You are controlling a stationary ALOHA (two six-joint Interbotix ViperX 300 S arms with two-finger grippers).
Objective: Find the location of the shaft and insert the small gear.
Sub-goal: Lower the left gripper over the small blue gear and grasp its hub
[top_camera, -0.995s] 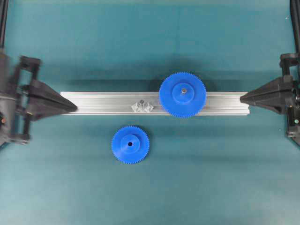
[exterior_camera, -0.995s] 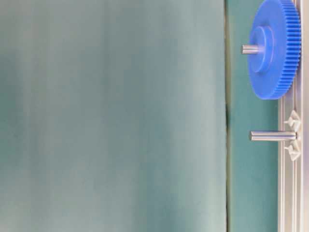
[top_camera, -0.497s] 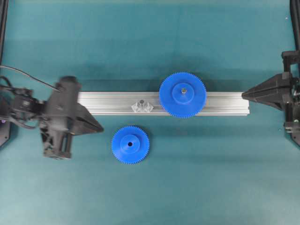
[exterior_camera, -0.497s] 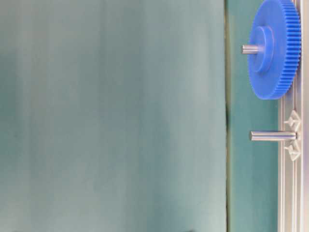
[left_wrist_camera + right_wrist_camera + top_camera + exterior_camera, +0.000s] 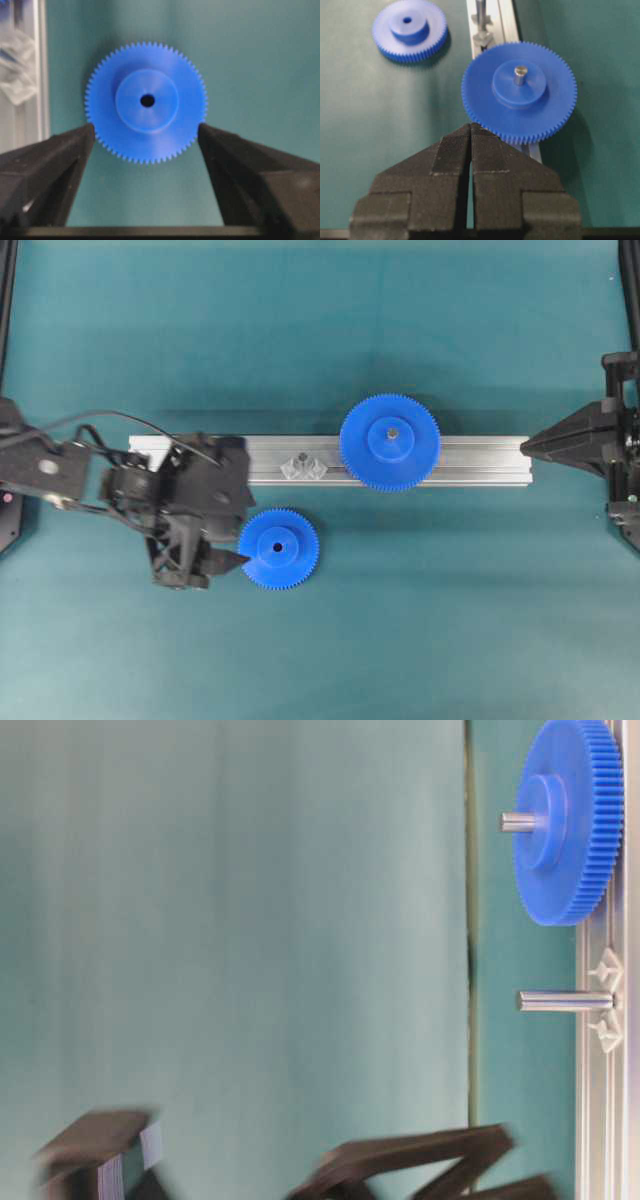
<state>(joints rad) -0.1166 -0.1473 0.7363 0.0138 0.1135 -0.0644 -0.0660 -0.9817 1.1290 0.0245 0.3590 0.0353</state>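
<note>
The small gear (image 5: 278,548) lies flat on the teal mat in front of the rail, hub and centre hole up (image 5: 146,102). My left gripper (image 5: 241,523) is open just left of it. In the left wrist view the two fingertips stand either side of the gear's near rim, close to the teeth, gripping nothing. The shaft (image 5: 302,457) stands bare in its shiny mount on the rail (image 5: 565,1002). My right gripper (image 5: 522,446) is shut and empty at the rail's right end (image 5: 471,125).
The aluminium rail (image 5: 470,460) runs across the middle of the mat. The larger blue gear (image 5: 389,442) sits on its own pin just right of the shaft (image 5: 519,90). Blurred black parts of the left arm (image 5: 400,1160) fill the bottom of the table-level view.
My left arm has swung right from the rail's left end down to the small gear, and its jaws have opened. The right gripper has drawn back slightly to the right.
</note>
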